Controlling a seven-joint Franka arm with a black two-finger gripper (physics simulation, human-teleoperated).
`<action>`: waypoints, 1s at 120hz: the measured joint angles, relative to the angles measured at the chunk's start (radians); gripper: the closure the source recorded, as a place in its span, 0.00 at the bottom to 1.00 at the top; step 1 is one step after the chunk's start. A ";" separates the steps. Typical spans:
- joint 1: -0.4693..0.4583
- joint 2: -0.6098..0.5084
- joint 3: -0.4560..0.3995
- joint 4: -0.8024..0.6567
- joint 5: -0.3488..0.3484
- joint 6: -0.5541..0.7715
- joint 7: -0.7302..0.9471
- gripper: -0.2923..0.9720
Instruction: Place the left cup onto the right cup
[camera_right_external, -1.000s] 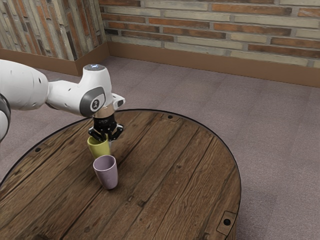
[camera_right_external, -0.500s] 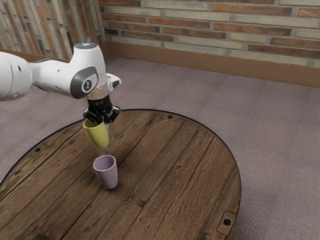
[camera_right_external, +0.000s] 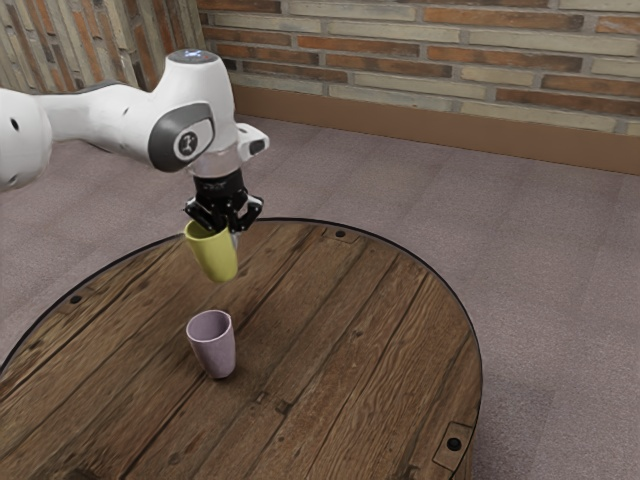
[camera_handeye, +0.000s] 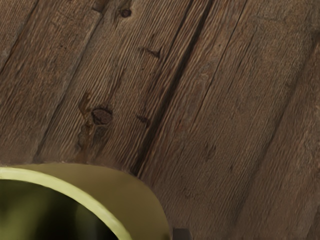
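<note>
- Pinching the yellow cup (camera_right_external: 212, 255) at its rim with the hand (camera_right_external: 224, 222); hanging tilted just beneath.
- Held off the table (camera_right_external: 380, 340), apart from the purple cup (camera_right_external: 212, 343).

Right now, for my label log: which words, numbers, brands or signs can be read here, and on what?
None can be read.
On the arm's joint cap: a small round emblem, too small to read.
The yellow cup, the purple cup and the table carry no print.

Held cup (camera_right_external: 212, 255) higher than standing cup (camera_right_external: 212, 342)
</note>
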 joint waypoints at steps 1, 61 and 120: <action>0.000 0.000 -0.003 0.000 0.000 -0.002 -0.001 0.85; 0.000 -0.098 -0.057 -0.114 -0.007 -0.125 -0.115 0.85; 0.012 -0.120 -0.074 -0.175 -0.013 -0.118 -0.205 0.85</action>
